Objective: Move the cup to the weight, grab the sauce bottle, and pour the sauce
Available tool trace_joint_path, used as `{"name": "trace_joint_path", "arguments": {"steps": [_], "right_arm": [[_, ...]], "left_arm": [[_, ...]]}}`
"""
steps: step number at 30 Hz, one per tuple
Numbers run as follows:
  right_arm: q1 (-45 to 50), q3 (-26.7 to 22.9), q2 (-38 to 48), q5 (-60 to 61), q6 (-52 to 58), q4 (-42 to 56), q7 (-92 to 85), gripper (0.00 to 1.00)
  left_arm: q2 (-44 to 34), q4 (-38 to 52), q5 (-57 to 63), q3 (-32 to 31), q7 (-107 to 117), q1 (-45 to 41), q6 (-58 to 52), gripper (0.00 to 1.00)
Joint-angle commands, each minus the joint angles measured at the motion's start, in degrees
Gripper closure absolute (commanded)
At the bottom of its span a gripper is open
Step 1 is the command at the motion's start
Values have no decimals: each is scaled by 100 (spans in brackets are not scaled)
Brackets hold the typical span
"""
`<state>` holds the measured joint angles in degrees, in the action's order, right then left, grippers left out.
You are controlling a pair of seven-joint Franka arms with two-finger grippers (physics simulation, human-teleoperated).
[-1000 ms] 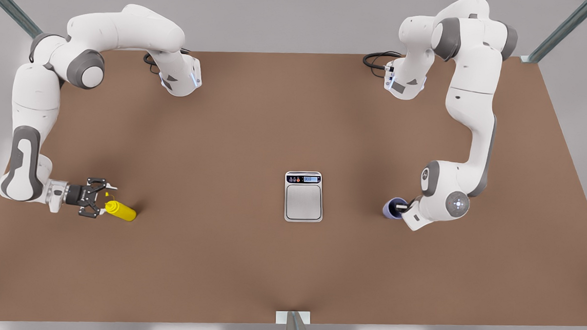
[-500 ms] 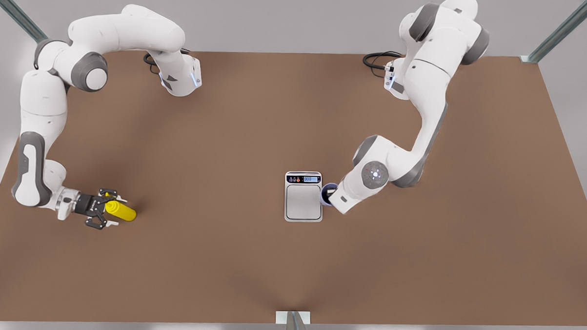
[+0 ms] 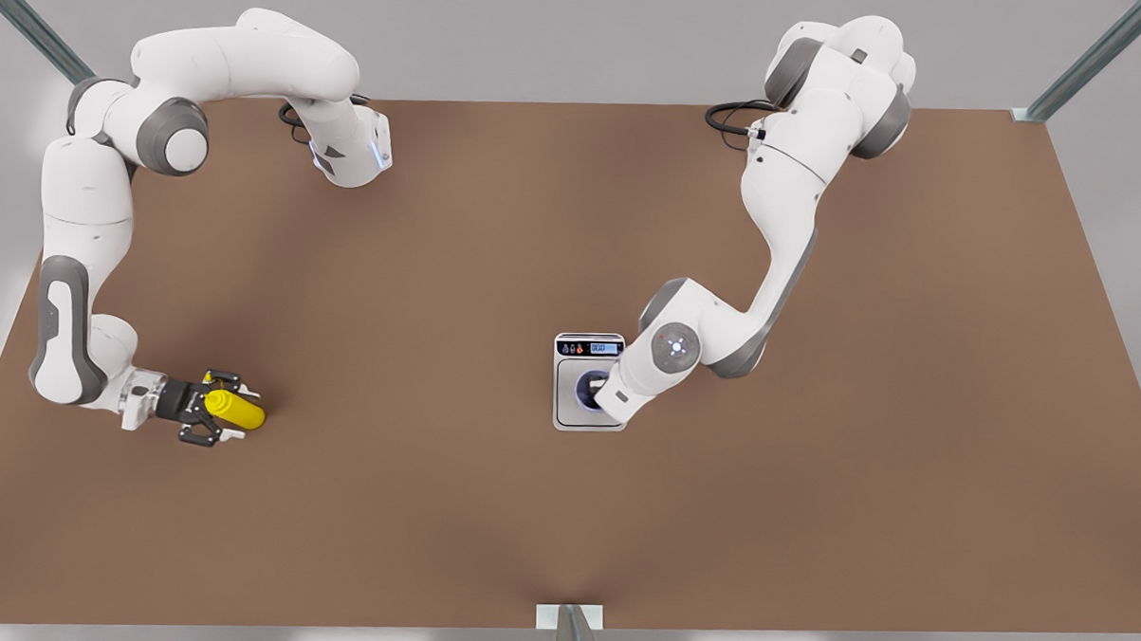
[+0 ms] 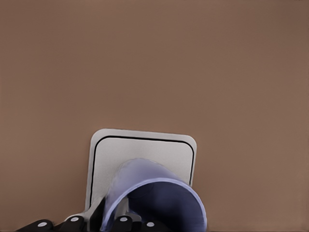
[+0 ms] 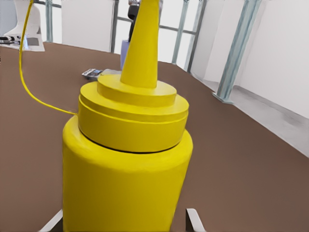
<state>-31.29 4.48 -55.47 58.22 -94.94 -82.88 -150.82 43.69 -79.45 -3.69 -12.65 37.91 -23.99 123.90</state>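
While the worktop [image 3: 488,507] carries the weight [image 3: 567,417], the left claw [image 3: 604,396] pinches the cup [image 3: 589,386] over its steel plate; lower it level and centred before letting go. Well away from the weight, the right claw [image 3: 199,412] brackets the sauce bottle [image 3: 235,409], its grip unclear.

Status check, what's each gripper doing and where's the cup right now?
Left gripper holds cup over the weight plate. Right gripper around sauce bottle, fingers flanking it. Nothing in the way.
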Motion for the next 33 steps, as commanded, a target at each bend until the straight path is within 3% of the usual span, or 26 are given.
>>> {"name": "trace_joint_path", "arguments": {"steps": [1,8,9,14,18,21,25,27,30,33], "right_arm": [[0,1,1,-4,2,0,0,33],[-79,-8,27,-13,-42,18,53,38],[-79,-8,27,-13,-42,9,44,43],[-79,-8,36,-13,-7,0,79,47],[-79,9,185,-13,-7,-52,140,47],[-9,9,546,5,-25,-343,553,47],[500,-8,1451,49,-261,-641,1643,47],[790,-8,1960,31,-701,-922,2311,46],[1397,-8,2321,22,-1352,-1090,3129,46],[1766,71,2374,-22,-1949,-1072,3832,45]], "left_arm": [[0,-1,-167,0,6,0,2,0],[-106,8,9,53,50,0,-85,0],[-229,17,53,105,33,0,-121,0],[-387,826,193,237,33,9,-1729,0],[-519,826,290,395,-37,35,-2071,0],[-589,1081,264,1089,-1548,114,-2959,0],[-774,1379,317,1256,-2920,967,-3531,0],[-783,1792,325,1608,-2956,967,-3882,0],[-1740,1336,948,897,-2921,1723,-3874,0],[-2663,606,1213,844,-2868,1767,-3769,0]]}}
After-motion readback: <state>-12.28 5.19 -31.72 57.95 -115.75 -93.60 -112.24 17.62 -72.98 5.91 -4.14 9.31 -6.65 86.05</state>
